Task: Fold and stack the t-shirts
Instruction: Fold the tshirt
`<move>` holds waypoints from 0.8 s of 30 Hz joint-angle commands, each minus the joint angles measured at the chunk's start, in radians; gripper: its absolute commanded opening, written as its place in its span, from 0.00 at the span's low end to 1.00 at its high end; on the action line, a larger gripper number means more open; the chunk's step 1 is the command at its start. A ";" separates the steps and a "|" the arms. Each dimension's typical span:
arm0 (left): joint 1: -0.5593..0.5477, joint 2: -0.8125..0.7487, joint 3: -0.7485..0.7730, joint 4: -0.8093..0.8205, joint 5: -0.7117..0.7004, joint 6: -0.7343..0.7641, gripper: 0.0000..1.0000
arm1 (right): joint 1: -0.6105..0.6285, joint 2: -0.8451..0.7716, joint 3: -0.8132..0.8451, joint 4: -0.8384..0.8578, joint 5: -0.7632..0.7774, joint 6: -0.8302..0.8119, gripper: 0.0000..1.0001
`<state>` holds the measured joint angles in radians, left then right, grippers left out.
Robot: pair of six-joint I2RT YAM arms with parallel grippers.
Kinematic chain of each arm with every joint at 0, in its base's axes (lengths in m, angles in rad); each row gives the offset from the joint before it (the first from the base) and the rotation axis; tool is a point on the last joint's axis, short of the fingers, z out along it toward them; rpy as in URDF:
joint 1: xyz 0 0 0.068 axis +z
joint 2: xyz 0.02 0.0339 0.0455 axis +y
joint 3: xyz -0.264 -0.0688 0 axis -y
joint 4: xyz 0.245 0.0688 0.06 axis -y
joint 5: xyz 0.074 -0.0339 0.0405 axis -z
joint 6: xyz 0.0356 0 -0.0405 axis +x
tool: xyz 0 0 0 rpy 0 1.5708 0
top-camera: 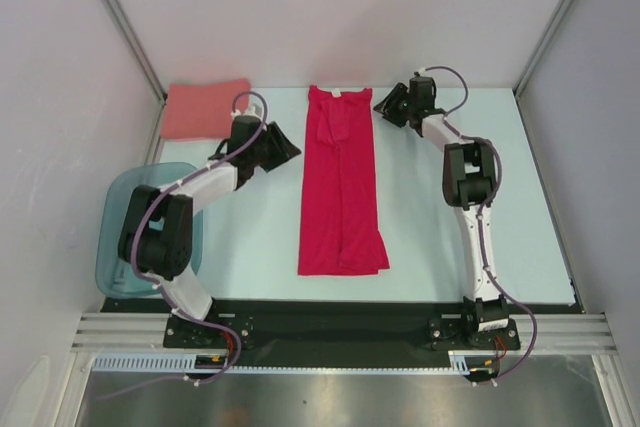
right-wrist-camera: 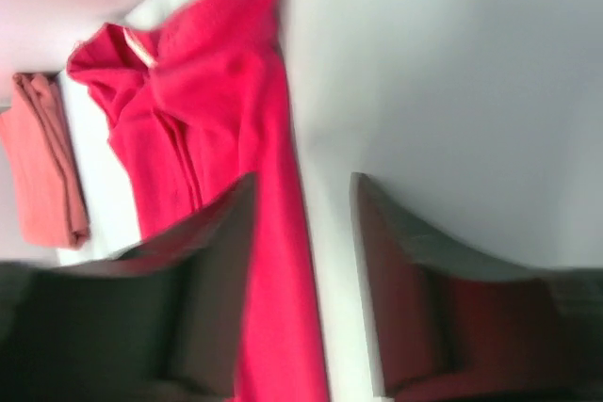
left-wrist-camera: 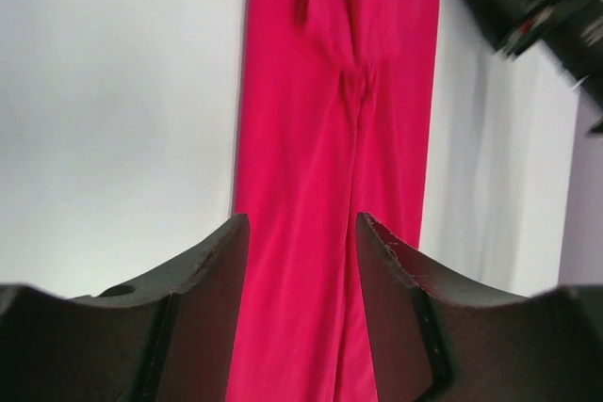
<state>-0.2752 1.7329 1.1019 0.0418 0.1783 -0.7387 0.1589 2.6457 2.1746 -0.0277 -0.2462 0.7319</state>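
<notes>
crimson t-shirt (top-camera: 341, 182), table (top-camera: 250, 237) showing along both edges; left gripper (top-camera: 292, 151) and right gripper (top-camera: 381, 107) parted, empty.

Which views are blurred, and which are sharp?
Right wrist view: blur smears the red t-shirt and the pink t-shirt. Left wrist view: the red t-shirt is fairly sharp, its edges slightly soft. Top view: sharp and evenly lit.
</notes>
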 commanded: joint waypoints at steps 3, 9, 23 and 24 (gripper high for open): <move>-0.106 -0.215 -0.187 -0.097 -0.019 0.071 0.55 | -0.050 -0.365 -0.334 -0.270 0.070 -0.175 0.66; -0.240 -0.400 -0.439 -0.138 -0.053 0.013 0.56 | -0.029 -0.777 -0.887 -0.212 0.028 -0.203 0.72; -0.398 -0.573 -0.698 -0.194 -0.083 -0.099 0.61 | 0.136 -1.490 -1.676 -0.150 -0.134 -0.155 0.70; -0.403 -0.569 -0.703 -0.192 -0.088 -0.102 0.62 | 0.146 -1.510 -1.713 -0.141 -0.148 -0.151 0.70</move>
<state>-0.6579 1.1667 0.4217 -0.1440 0.1143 -0.8139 0.2810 1.1889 0.5167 -0.2100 -0.3405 0.5678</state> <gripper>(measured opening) 0.615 0.701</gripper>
